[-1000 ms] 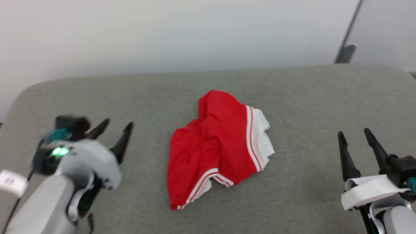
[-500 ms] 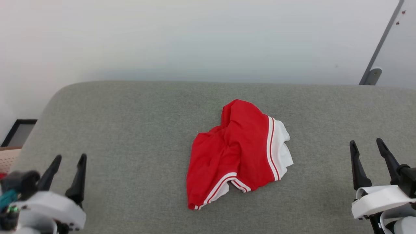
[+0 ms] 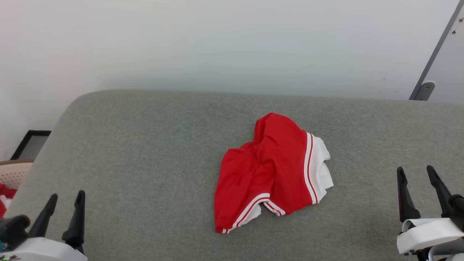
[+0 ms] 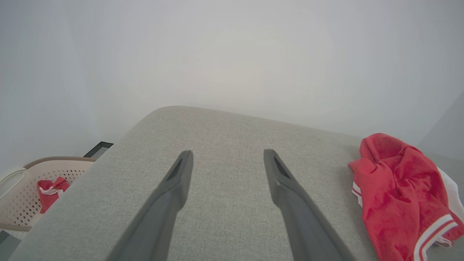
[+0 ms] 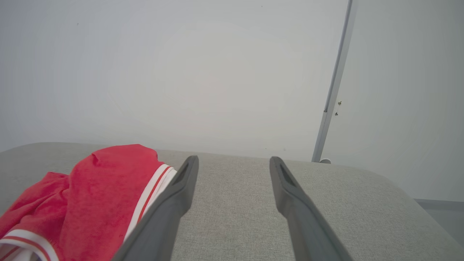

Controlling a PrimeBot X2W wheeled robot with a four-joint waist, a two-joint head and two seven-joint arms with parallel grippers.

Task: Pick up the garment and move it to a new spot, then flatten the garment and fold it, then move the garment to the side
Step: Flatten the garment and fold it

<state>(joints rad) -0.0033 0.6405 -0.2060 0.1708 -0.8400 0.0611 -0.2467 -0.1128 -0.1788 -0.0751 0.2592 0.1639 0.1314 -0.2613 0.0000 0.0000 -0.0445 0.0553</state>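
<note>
The left gripper [image 3: 67, 194] pulls back to the near left, and it and the right gripper [image 3: 415, 168] gape empty, so the crumpled garment [image 3: 268, 174] awaits pickup.

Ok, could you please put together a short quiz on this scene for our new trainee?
1. True or false: the garment lies flat and neatly folded on the grey surface.
2. Pick one. The left gripper and the right gripper are: A) both open and holding nothing; B) both shut on the garment; C) left open, right shut on the garment.
3. In a few words: in the left wrist view, what stands off the left edge of the grey surface, and what is in it?

Key:
1. False: it lies crumpled in a heap.
2. A
3. A pale perforated basket with some red cloth in it.
</note>
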